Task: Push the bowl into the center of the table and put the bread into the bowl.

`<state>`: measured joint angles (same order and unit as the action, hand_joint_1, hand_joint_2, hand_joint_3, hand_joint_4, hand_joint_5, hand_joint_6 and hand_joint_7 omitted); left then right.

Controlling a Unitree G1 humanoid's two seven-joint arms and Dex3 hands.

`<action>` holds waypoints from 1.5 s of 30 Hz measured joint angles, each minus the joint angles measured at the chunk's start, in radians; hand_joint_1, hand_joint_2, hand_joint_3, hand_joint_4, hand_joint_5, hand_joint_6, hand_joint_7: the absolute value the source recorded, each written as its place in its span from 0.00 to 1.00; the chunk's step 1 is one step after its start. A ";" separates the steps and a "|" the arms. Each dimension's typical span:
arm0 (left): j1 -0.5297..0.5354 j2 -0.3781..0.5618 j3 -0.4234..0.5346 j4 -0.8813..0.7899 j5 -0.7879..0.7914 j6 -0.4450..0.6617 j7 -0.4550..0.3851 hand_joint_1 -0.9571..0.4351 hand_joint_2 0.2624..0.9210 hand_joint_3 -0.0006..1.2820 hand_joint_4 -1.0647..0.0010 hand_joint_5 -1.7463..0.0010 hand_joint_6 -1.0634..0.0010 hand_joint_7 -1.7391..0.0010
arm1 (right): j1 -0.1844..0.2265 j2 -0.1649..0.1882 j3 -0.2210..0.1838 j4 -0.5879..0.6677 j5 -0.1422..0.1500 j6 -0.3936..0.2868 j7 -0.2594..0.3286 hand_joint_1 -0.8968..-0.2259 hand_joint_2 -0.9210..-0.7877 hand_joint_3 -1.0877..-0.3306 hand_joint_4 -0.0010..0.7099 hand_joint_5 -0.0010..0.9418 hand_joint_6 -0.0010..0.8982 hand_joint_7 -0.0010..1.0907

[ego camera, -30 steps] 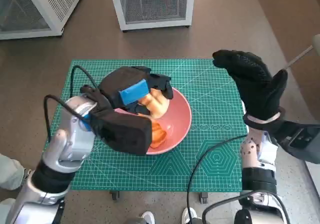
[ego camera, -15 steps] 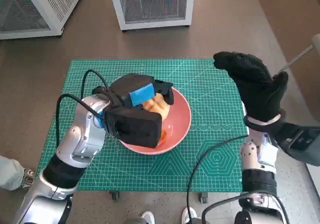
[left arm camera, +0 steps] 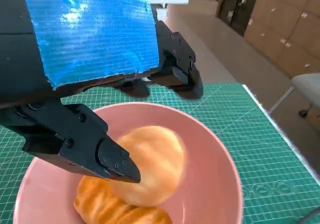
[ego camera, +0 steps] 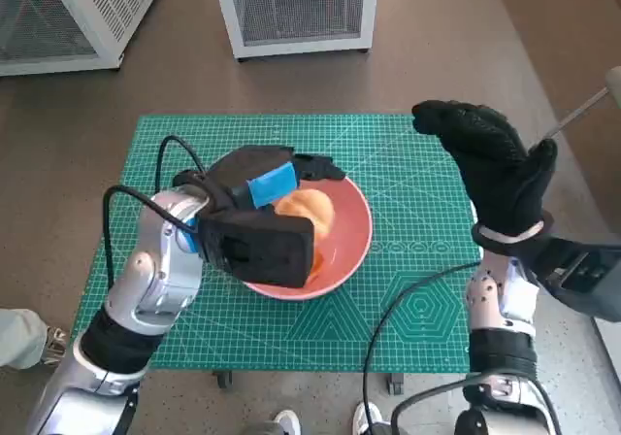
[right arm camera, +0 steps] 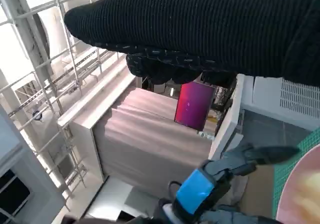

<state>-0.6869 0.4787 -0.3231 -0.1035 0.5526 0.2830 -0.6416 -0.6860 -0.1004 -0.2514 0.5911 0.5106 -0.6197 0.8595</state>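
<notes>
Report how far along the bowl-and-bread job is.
Done: the pink bowl sits near the middle of the green mat, and the bread lies inside it. In hand: the left hand hovers over the bowl, fingers apart, holding nothing. The right hand is raised, idle. Left: withdraw the left hand.

From the head view your left hand [ego camera: 260, 184] covers the near-left part of the pink bowl [ego camera: 351, 229] and most of the bread [ego camera: 312, 212]. In the left wrist view the picture's edge cuts off the bowl's near rim and the lower bread piece. In the right wrist view you get only a blurred sliver of bowl [right arm camera: 305, 194] at the corner.
</notes>
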 measured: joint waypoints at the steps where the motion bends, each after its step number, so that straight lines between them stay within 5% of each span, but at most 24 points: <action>1: 0.004 0.004 0.014 -0.001 -0.014 -0.011 0.000 0.47 0.87 0.01 0.85 1.00 0.70 1.00 | 0.000 0.000 0.000 0.000 0.000 0.001 -0.001 0.50 0.00 0.67 0.33 0.00 0.37 0.00; 15: 0.040 -0.011 0.349 0.033 -0.463 -0.245 0.050 0.42 0.96 0.03 0.93 1.00 0.77 1.00 | -0.011 -0.005 0.004 -0.006 -0.007 0.014 -0.036 0.52 0.00 0.68 0.33 0.00 0.38 0.00; 25: 0.044 -0.100 0.512 0.121 -0.720 -0.428 0.124 0.26 1.00 0.18 0.86 0.98 0.75 0.98 | -0.086 -0.013 0.011 -0.006 -0.031 0.015 -0.096 0.51 0.00 0.69 0.38 0.02 0.38 0.00; 45: 0.025 -0.168 0.560 0.184 -0.793 -0.492 0.274 0.22 1.00 0.24 0.77 0.98 0.68 0.97 | -0.203 -0.011 0.040 0.054 -0.122 0.003 -0.203 0.50 0.00 0.76 0.40 0.01 0.41 0.02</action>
<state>-0.6620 0.3108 0.2367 0.0801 -0.2404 -0.2090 -0.3680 -0.8889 -0.1111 -0.2117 0.6454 0.3883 -0.6170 0.6562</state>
